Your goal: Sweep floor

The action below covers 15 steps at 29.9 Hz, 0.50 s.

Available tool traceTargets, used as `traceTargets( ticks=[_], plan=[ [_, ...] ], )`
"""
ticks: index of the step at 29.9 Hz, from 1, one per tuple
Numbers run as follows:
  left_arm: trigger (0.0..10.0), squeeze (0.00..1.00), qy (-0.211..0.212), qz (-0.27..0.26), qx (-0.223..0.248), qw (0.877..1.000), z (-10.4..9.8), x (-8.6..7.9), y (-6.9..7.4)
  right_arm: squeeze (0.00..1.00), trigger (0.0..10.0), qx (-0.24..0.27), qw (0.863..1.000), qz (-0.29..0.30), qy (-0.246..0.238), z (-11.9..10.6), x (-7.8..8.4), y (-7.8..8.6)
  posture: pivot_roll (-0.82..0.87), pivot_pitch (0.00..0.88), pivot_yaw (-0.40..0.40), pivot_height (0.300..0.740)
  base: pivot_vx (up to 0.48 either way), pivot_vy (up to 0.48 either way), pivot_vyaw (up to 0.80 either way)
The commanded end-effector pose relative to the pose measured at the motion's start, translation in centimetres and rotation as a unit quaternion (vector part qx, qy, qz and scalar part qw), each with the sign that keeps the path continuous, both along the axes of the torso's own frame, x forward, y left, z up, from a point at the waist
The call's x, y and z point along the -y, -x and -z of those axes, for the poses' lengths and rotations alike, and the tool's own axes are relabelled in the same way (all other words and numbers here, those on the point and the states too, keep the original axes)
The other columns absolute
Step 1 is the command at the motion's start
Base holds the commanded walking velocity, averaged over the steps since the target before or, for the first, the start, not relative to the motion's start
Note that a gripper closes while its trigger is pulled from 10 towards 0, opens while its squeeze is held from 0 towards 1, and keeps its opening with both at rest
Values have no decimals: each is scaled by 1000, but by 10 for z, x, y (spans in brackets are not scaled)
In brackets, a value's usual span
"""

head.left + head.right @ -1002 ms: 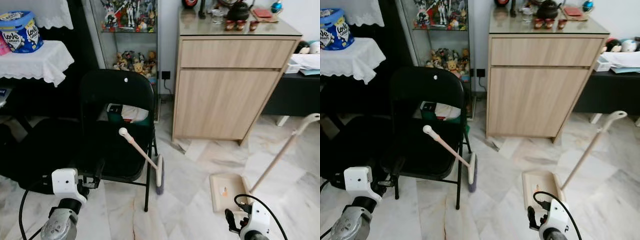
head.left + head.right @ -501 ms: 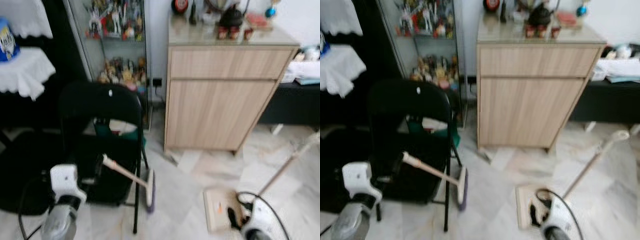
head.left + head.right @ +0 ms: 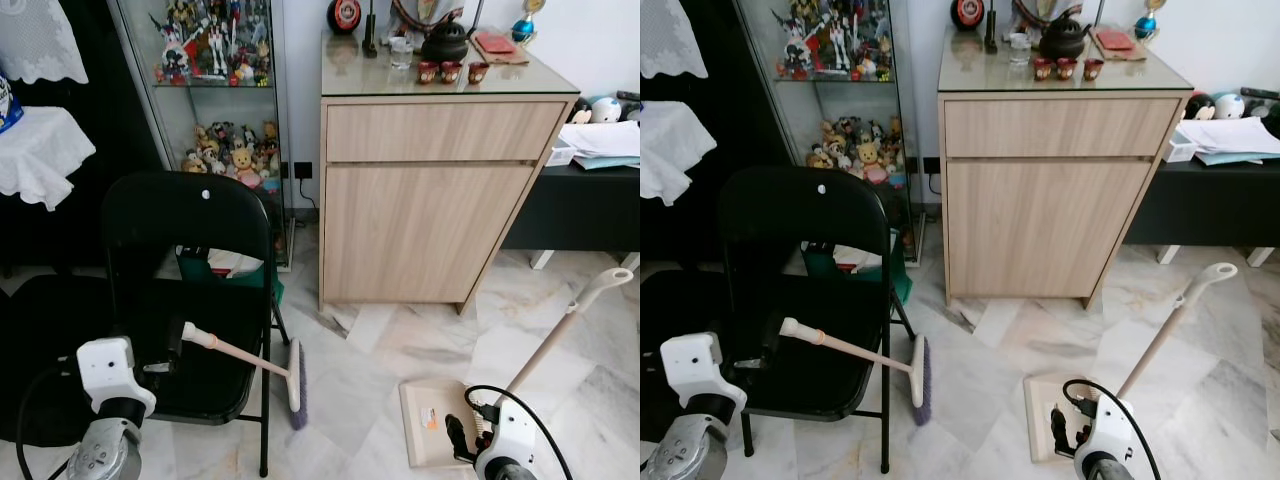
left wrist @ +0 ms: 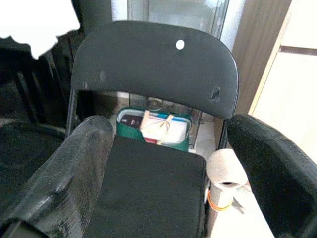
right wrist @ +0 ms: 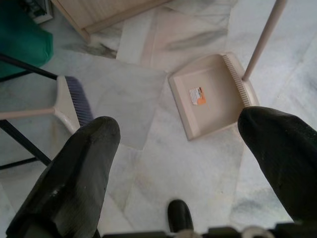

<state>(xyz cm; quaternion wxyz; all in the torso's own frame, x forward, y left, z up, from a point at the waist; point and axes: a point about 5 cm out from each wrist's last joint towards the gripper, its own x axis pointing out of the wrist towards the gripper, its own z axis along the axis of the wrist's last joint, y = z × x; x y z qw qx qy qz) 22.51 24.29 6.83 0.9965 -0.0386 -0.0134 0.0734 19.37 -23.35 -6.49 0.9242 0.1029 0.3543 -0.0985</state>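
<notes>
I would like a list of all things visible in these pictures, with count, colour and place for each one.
broom: one, beige with purple bristles, leaning on the chair, head on the floor
dustpan: one, beige, long handle, on the marble floor at right
folding chair: one, black, at left
cabinet: one, light wood, centre, small items on top
glass showcase: one, figures inside, behind the chair
low table: one, black, papers on it, right
left gripper: black fingers, open, facing the chair
right gripper: black fingers, open, above the floor near the dustpan
</notes>
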Motion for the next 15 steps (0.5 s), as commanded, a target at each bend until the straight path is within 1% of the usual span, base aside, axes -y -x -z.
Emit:
traceTargets(
  ticks=[1,2,3,7,8,10,15],
  plan=[
    [10000,0,30,6,3,1000,-2,2,-1,0,10000,-4,1000,2,-1,1,0,1,26,31,5,740,0,0,0],
    [10000,408,51,15,3,999,-2,4,-2,0,10000,-4,1000,2,-2,1,1,1,26,31,5,740,0,0,0],
    [10000,1000,73,22,2,997,-1,6,-2,0,10000,-5,1000,1,-2,1,0,1,26,33,5,740,0,0,0],
    [10000,1000,110,11,-2,994,3,7,-1,0,10000,-6,1000,-1,-2,1,0,1,32,36,2,740,0,0,0],
    [10000,1000,110,16,-5,994,4,9,0,0,10000,-6,1000,-2,-2,1,0,1,36,36,0,740,0,0,0],
    [10000,1000,89,39,-16,995,6,14,3,0,10000,-7,1000,-3,-1,1,0,1,42,37,-1,740,0,0,0],
    [10000,1000,76,57,-36,995,10,21,7,0,10000,-6,1000,-7,-2,0,-2,-1,48,34,-1,740,0,0,0]
  ],
)
